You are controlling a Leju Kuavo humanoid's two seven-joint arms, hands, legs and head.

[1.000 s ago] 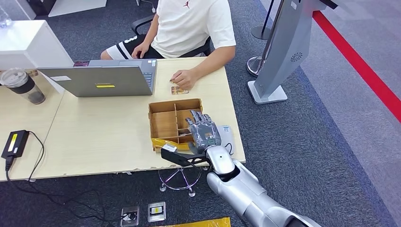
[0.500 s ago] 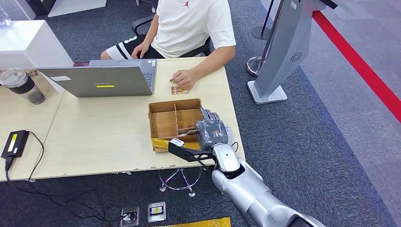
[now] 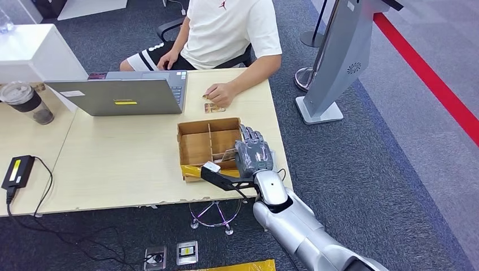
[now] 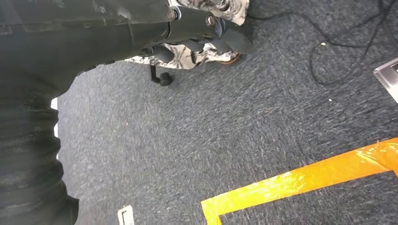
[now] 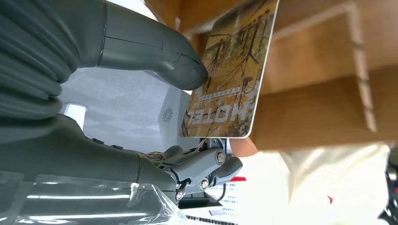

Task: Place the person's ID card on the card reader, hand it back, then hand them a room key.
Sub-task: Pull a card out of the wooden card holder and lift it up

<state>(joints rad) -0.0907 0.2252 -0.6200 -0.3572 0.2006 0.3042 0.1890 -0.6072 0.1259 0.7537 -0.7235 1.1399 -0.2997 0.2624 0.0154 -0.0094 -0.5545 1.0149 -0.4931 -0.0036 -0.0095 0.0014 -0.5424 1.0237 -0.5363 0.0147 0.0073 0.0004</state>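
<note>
My right hand [image 3: 254, 155] hovers over the right side of the wooden divided box [image 3: 195, 148] and pinches a room key card [image 3: 228, 153]. In the right wrist view the thumb [image 5: 155, 51] presses on this key card [image 5: 232, 75], which is printed with trees and the word HOTEL and stands above the box's compartments [image 5: 324, 93]. A small card [image 3: 213, 107] lies on the table at the far edge, just under the person's hand [image 3: 220, 93]. A dark ribbed part of my left hand [image 4: 28, 154] hangs over the carpet; its fingers are hidden.
The person in a white shirt [image 3: 231, 28] sits across the table [image 3: 124, 164]. An open laptop [image 3: 118, 96], a lidded cup [image 3: 28, 103] and a power brick with cable [image 3: 17, 171] lie to the left. A grey kiosk [image 3: 339, 56] stands on the right.
My right hand has shifted slightly right at the box's right edge, its fingers have closed, and the key card now stands up out of the box in its grip.
</note>
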